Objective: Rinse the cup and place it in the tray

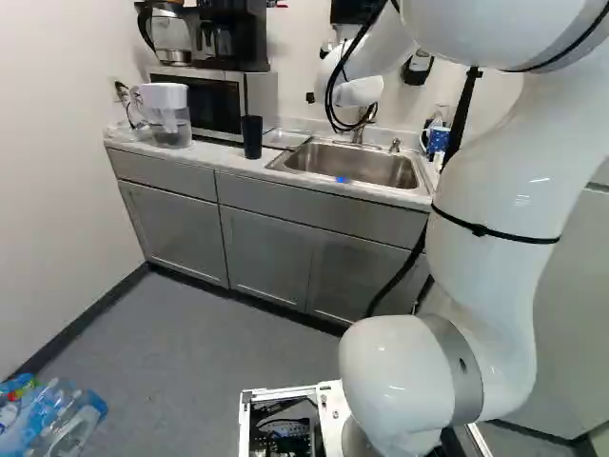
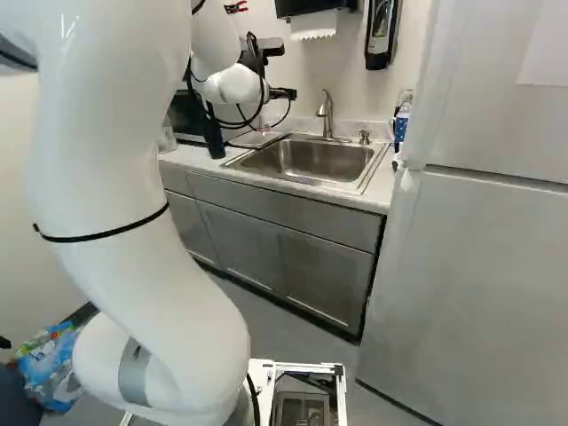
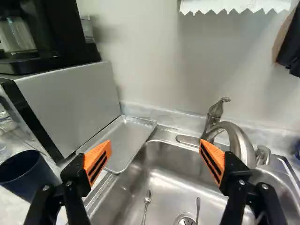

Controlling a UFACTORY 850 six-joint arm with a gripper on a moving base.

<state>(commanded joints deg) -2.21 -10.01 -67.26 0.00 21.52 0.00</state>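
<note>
In the right base view, part of my gripper [image 2: 282, 93] shows beyond the arm's white wrist, over the sink area. The wrist view shows the gripper [image 3: 155, 158] open, its orange pads wide apart with nothing between them. A dark blue cup [image 3: 23, 172] stands upright on the counter beside one finger, outside the grip; it also shows as a dark cup [image 1: 251, 137] in the left base view. The metal tray [image 3: 130, 136] lies between the microwave and the sink, ahead of that same finger. The sink [image 3: 164, 164] and its curved faucet [image 3: 236, 140] are near the other finger.
Two spoons, one a spoon [image 3: 147, 201], lie in the sink near the drain. A microwave [image 3: 70, 103] with a coffee maker [image 1: 233, 33] on it stands behind the cup. A water pitcher [image 1: 166, 114] is farther along. The fridge [image 2: 470, 266] stands right of the sink.
</note>
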